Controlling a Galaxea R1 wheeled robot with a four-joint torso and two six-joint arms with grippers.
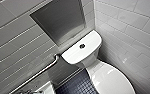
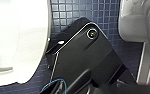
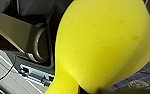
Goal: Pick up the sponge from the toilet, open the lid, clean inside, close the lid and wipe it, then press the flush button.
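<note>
Within my right gripper [image 3: 91,91] | the sponge [image 3: 101,45] clamped, jaws closed on its narrow end (blue floor tiles [image 3: 147,72] beyond) | the lid [image 1: 111,80] lies down on the toilet [image 1: 73,53].

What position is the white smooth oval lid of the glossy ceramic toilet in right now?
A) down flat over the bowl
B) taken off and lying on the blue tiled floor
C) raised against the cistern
A: in the head view the white smooth oval lid lies flat over the bowl of the white glossy ceramic toilet, not leaning on the boxy cistern top.
</note>
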